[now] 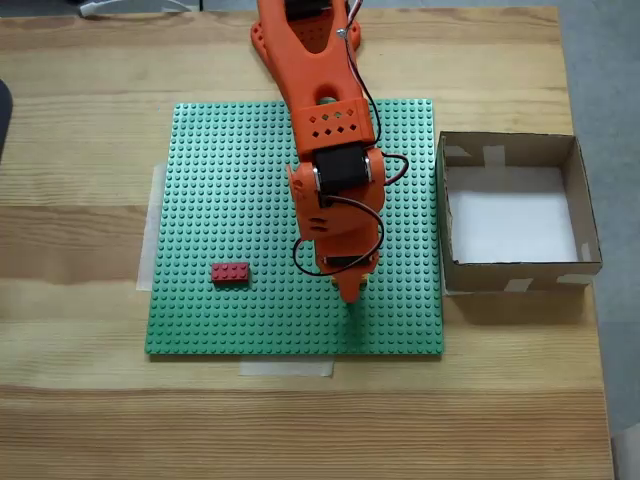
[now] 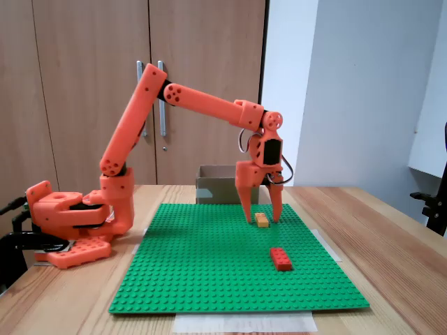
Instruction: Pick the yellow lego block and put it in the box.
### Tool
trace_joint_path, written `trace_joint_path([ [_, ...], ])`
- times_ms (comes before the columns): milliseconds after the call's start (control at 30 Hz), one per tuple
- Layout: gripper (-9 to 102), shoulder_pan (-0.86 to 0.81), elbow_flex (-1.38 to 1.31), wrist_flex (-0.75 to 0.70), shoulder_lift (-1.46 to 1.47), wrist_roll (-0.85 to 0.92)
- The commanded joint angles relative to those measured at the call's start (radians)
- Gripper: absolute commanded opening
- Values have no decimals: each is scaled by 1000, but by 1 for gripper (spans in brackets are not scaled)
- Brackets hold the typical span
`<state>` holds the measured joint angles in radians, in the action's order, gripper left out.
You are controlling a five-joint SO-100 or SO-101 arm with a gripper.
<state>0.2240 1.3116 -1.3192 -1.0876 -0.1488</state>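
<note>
A side-on fixed view looks across a wooden surface [image 2: 391, 258] covered in the middle by a green studded baseplate [image 2: 209, 272]. Nearest the camera on that plate lies a red brick [image 2: 281, 259]. A little beyond it sits the yellow brick [image 2: 262, 220], flat on the plate.

An orange robot arm [image 2: 140, 118] rises from its base at the left of this view, bends, and reaches down over the yellow brick. Its tool [image 2: 263, 220] points straight down with its two fingers spread apart, one on each side of the brick (whether either finger touches it is too fine to tell). The brick rests on the plate between the tips and is not lifted.

Behind the arm stands a brown cardboard box [image 2: 216, 183], then wooden cupboard doors [image 2: 84, 70].

In a fixed view from above, the arm hides the yellow brick; the tool [image 1: 349, 292] points at the plate's lower right part. The red brick [image 1: 230, 272] lies well to its left, and the box [image 1: 590, 215], white inside, sits just off the plate's right edge.
</note>
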Motion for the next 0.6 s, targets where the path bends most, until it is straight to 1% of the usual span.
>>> trace_joint_path([
  [0,25,-5,-6,-5,-9,2],
  [167,22,-6,-2,0,-12,17],
  [267,18,-6,0,2,-17,23],
  [333,13,-6,2,0,-17,26],
  [467,10,-6,2,-5,-20,26],
  [567,5,-8,2,-5,-21,34],
])
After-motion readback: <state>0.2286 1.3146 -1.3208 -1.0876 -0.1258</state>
